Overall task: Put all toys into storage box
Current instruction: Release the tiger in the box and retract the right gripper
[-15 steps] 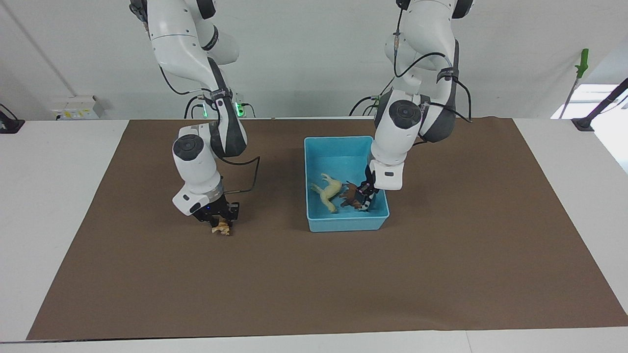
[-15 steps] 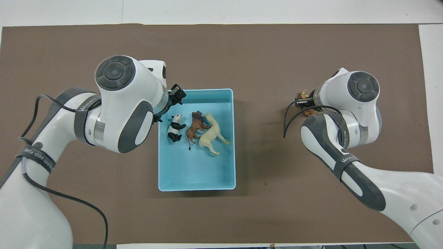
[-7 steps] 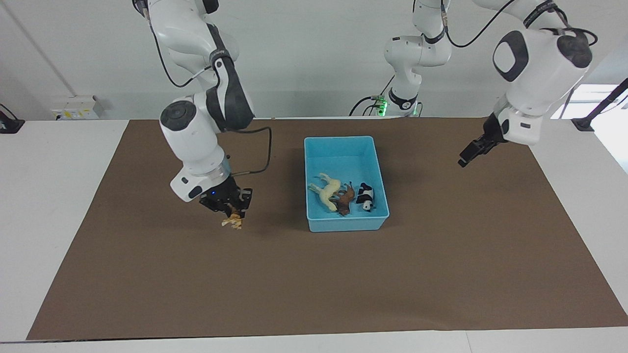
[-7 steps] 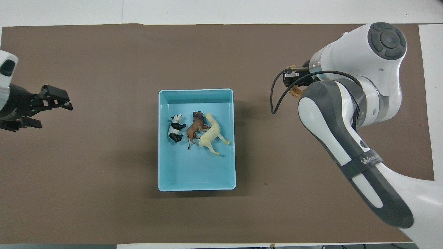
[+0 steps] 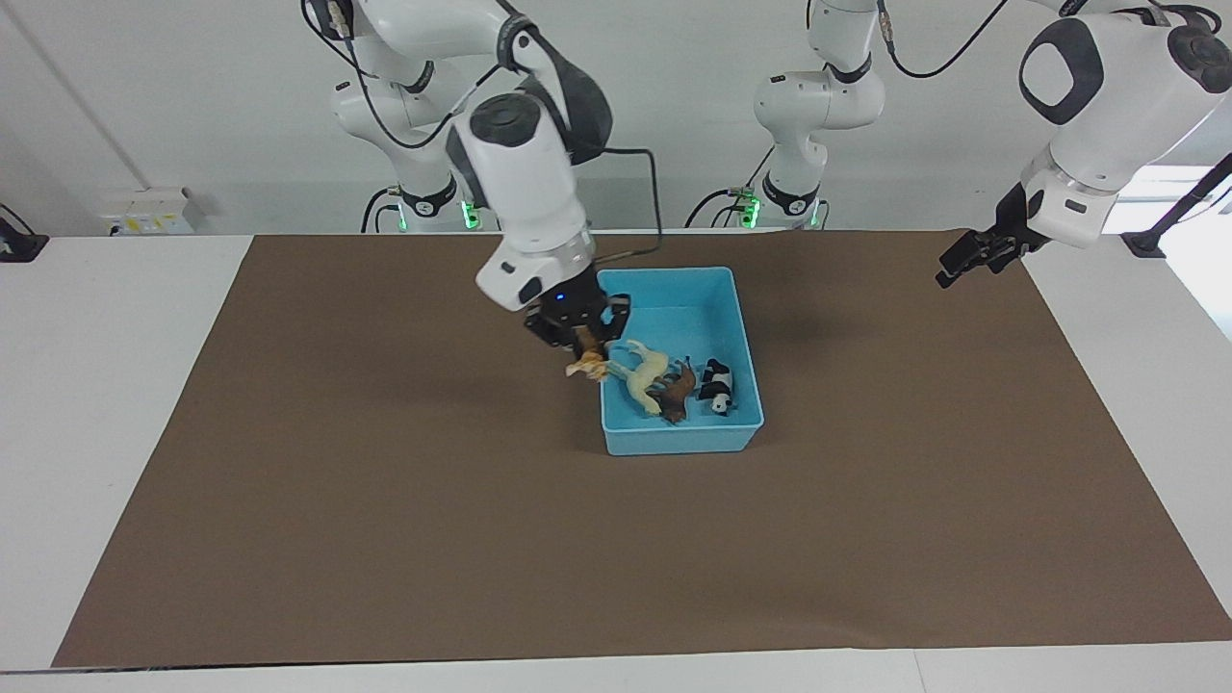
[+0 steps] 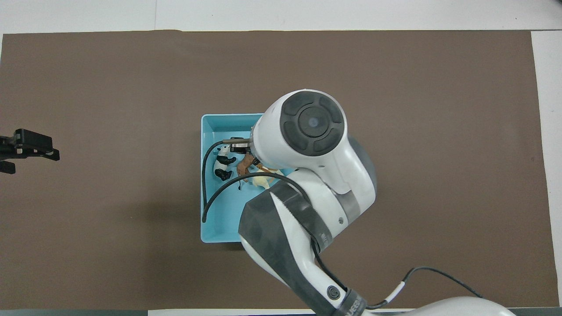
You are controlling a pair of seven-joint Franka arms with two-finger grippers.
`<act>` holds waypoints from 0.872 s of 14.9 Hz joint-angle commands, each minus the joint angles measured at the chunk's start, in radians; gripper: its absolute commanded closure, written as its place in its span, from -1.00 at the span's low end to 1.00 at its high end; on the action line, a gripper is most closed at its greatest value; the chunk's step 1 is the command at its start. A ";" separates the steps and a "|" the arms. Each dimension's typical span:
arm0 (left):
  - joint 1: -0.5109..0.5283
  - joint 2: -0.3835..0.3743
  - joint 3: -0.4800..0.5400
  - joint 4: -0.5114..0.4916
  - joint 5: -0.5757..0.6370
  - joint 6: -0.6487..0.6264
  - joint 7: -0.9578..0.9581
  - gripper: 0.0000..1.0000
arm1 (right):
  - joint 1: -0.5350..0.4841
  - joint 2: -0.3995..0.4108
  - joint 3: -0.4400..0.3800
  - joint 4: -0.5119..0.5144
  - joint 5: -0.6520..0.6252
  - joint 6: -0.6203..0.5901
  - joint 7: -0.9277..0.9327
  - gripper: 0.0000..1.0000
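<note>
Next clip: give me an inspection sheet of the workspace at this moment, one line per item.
Surface: brown mat on a white table.
Job's things: horse, brown maned animal and panda lie in the blue box; tiger held above the box.
Clutter: nothing seen.
Grippers: right gripper shut on tiger over the box; left gripper open, empty, raised over the mat's left-arm end.
Cables: black cable loops over the box.
Surroundings: white wall, wall socket box.
</note>
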 commanded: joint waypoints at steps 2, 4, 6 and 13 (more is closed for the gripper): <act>0.003 0.006 -0.013 0.012 0.022 -0.018 0.040 -1.00 | 0.009 -0.028 -0.011 -0.031 -0.055 -0.116 0.032 -1.00; 0.002 -0.012 -0.016 0.012 0.027 -0.023 0.046 -1.00 | -0.001 -0.035 -0.012 0.021 -0.104 -0.261 0.029 -1.00; 0.002 -0.008 -0.019 0.014 0.027 0.006 0.049 -1.00 | -0.046 -0.070 -0.024 0.029 -0.112 -0.311 0.002 -1.00; -0.009 0.017 -0.019 0.071 0.021 -0.058 0.062 -1.00 | -0.424 -0.216 -0.029 0.020 -0.111 -0.365 -0.377 -1.00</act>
